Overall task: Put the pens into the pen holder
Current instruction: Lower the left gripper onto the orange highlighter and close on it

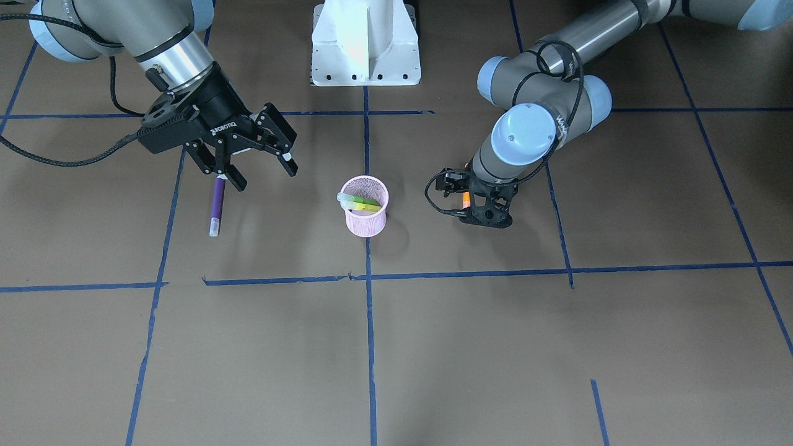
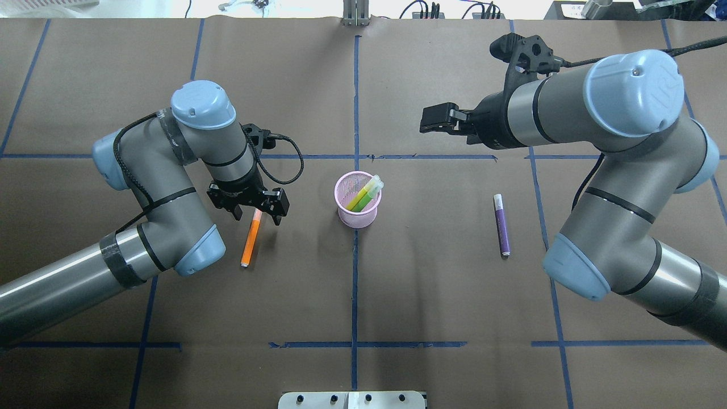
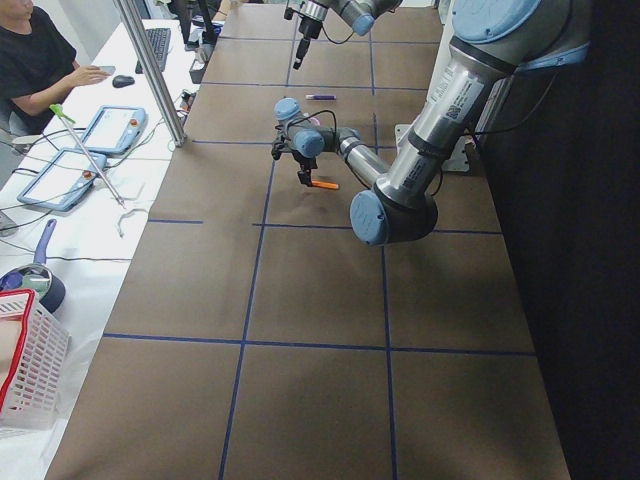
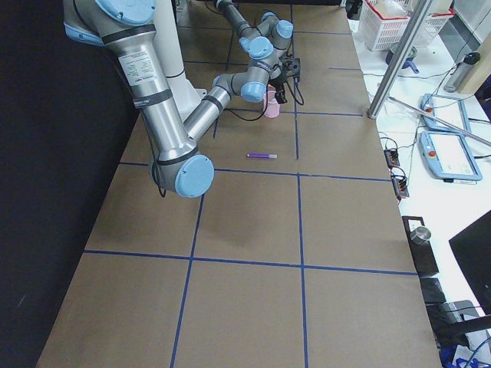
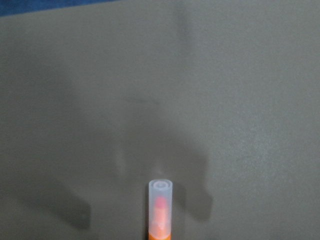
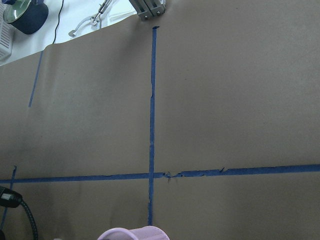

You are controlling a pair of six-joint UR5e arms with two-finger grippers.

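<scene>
Left claw [image 2: 258, 216] apart astride slim, pale-capped orange pen [image 2: 250, 242]; right claw [image 1: 265, 175] apart too.

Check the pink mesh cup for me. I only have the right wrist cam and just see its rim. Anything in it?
Observer: Two capped pens stand in the pink wire-mesh pen holder, one green, one yellowish.
Operator: Purple one?
Observer: The slim purple pen lies flat on the table, outside the holder, with nothing gripping it.
Operator: Left arm?
Observer: The left gripper is open, straddling the capped end of the slim orange pen.
</scene>
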